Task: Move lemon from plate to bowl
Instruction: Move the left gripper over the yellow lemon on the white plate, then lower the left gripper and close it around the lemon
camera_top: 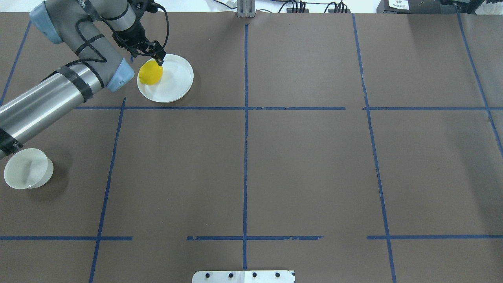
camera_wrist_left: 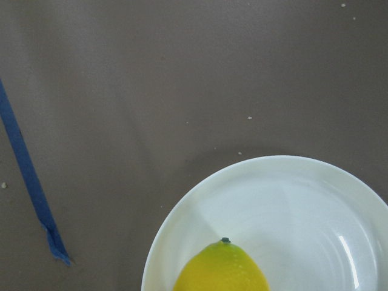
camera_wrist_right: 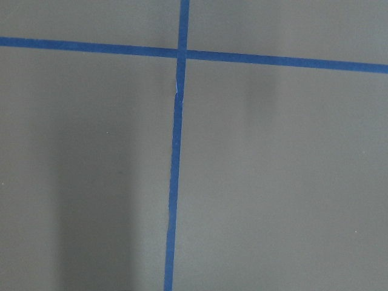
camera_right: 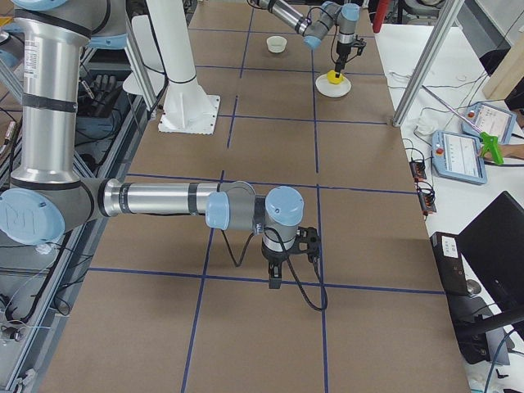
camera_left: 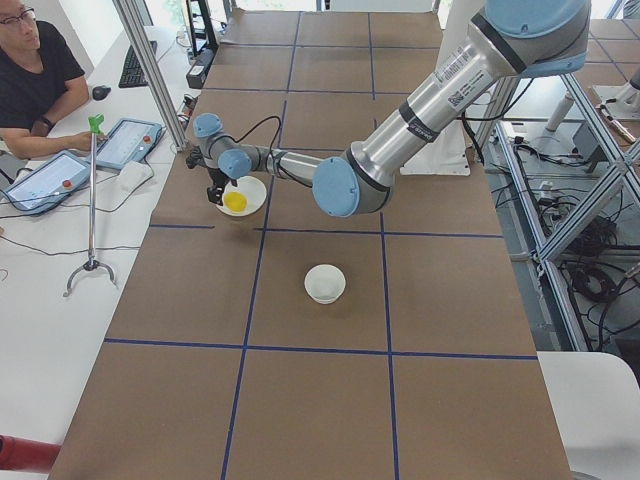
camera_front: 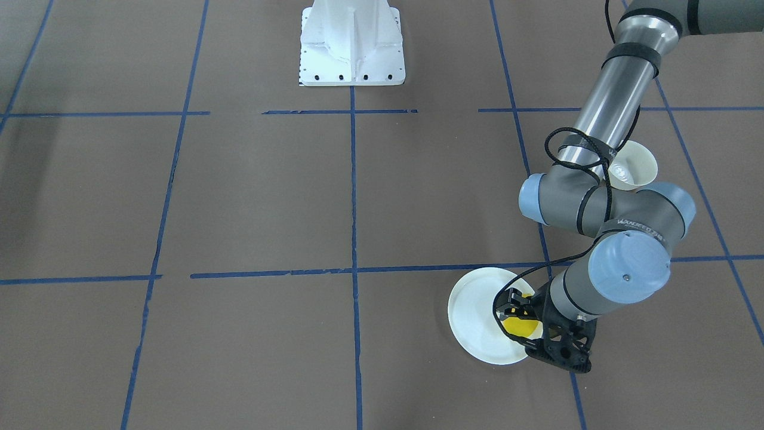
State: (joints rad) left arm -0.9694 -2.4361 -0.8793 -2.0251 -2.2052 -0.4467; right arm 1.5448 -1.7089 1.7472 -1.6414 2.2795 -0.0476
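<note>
The yellow lemon [camera_top: 151, 73] lies on the left part of the flat white plate [camera_top: 175, 80] at the far left of the table. My left gripper [camera_front: 518, 322] is low over the plate, with its black fingers [camera_top: 159, 61] against opposite sides of the lemon [camera_front: 518, 326], shut on it. The left wrist view shows the lemon's tip [camera_wrist_left: 221, 270] and the plate's rim [camera_wrist_left: 182, 212], with no fingers in frame. The small deep off-white bowl [camera_top: 28, 168] stands near the left edge, partly under my left forearm [camera_front: 634, 164]. My right gripper [camera_right: 274, 278] shows only in the exterior right view, pointing down at bare table. I cannot tell whether it is open or shut.
The brown table is crossed by blue tape lines [camera_top: 245, 108]. My white base plate [camera_front: 352, 45] sits at the near middle edge. An operator [camera_left: 30, 70] sits beyond the far edge, with tablets [camera_left: 125, 140] and a metal post [camera_left: 150, 60] close to the plate.
</note>
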